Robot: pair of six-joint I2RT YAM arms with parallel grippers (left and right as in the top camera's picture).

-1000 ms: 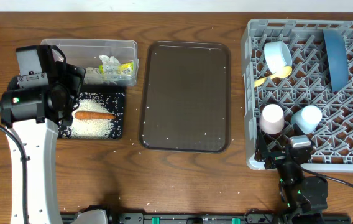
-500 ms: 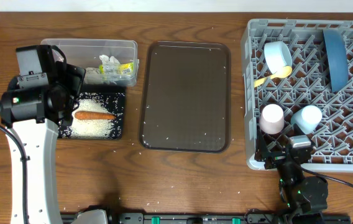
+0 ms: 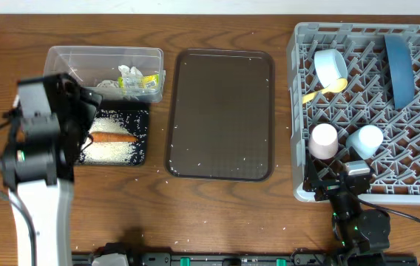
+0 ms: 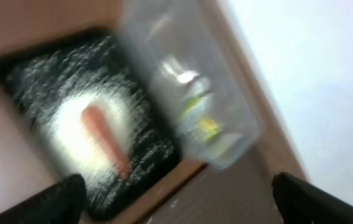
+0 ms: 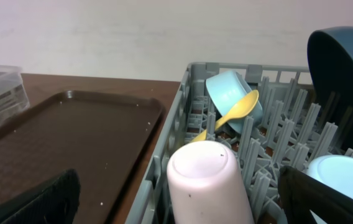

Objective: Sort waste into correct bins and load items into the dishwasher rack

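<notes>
Under left arm [image 3: 40, 148] overhead, black tray [image 3: 144, 122] is partly hidden; left wrist view's blurred. Left gripper [image 4: 183, 199] & right gripper [image 5: 176, 199] stand spread wide, empty, fingertips cropped.

Dark brown serving tray [image 3: 220, 111] on wooden table [image 3: 217, 214].
</notes>
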